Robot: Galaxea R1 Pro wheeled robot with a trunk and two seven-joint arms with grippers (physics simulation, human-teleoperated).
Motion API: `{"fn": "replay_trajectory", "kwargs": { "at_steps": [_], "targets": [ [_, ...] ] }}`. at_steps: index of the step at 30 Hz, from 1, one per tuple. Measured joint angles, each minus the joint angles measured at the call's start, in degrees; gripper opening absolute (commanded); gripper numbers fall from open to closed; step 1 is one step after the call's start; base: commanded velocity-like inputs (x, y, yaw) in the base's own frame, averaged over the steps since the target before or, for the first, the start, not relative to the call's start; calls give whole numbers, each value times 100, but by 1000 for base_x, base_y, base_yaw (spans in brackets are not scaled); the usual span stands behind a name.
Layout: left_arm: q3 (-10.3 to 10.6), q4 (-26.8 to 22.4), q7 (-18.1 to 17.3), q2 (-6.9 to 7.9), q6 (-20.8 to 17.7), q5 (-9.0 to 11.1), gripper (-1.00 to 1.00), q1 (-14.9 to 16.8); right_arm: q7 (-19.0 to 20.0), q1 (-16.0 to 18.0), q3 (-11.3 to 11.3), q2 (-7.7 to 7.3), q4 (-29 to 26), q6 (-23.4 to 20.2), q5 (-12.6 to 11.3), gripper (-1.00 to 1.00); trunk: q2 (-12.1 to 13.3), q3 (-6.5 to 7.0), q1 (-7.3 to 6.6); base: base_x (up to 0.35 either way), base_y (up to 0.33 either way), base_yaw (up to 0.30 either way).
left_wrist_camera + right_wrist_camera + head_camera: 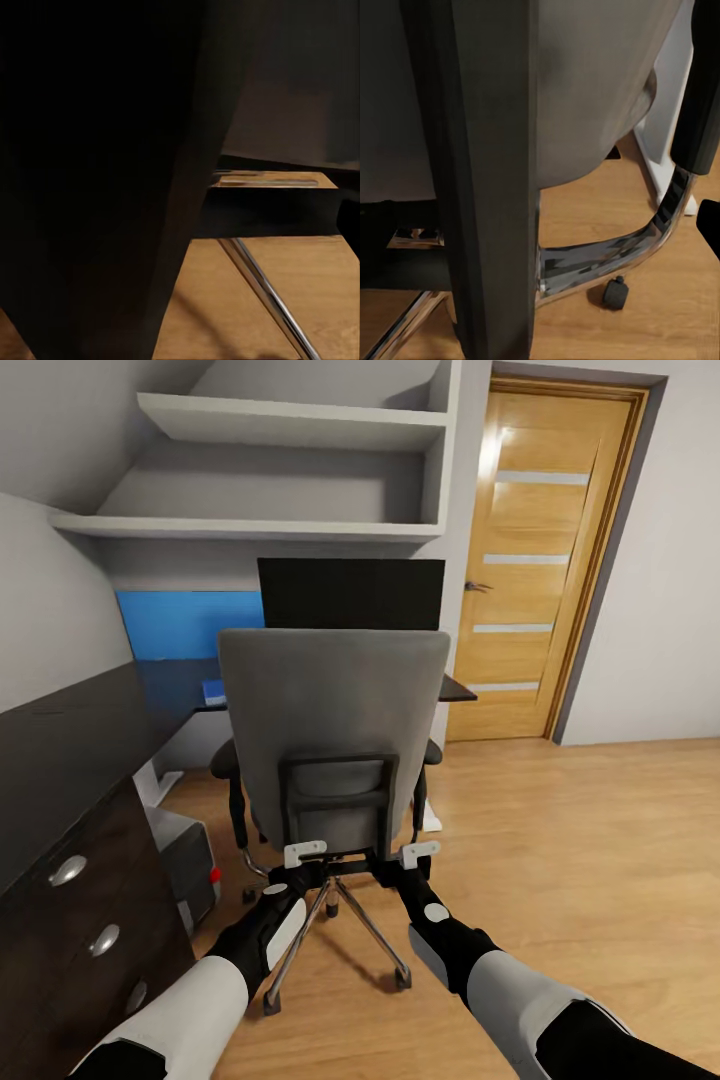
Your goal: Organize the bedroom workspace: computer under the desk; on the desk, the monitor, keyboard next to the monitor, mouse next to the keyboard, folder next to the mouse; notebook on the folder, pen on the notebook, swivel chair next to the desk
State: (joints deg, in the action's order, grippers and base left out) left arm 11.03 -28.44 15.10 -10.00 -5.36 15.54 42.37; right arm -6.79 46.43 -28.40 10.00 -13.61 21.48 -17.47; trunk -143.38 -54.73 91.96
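Observation:
The grey swivel chair [335,700] stands with its back to me, close to the black desk [70,730]. Both my grippers sit low against the chair's back: the left gripper [303,853] at the black frame's lower corner, the right gripper [420,851] at the back's lower right edge. Their fingers are hidden. Behind the chair the monitor [350,592] stands on the desk. The computer [188,860] is under the desk. A flat blue item [213,692] lies on the desktop. The chair hides the keyboard, mouse, notebook and pen. The folder cannot be told apart.
Dark drawers with round knobs [68,870] are close at my left. The chair's chrome legs [262,292] and a caster [616,292] spread over the wooden floor. A wooden door [540,560] is at the back right, with open floor [580,830] in front of it.

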Motion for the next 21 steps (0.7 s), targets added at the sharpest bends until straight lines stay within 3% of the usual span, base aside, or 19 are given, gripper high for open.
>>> {"fn": "replay_trajectory", "kwargs": {
  "at_steps": [21],
  "targets": [
    [0, 4, -4, 0, 15, 15, 100, 1, 0, 0, 0, 0, 0, 0, 0, 100, 0, 0, 1, 321, 0, 0]
  ]
}}
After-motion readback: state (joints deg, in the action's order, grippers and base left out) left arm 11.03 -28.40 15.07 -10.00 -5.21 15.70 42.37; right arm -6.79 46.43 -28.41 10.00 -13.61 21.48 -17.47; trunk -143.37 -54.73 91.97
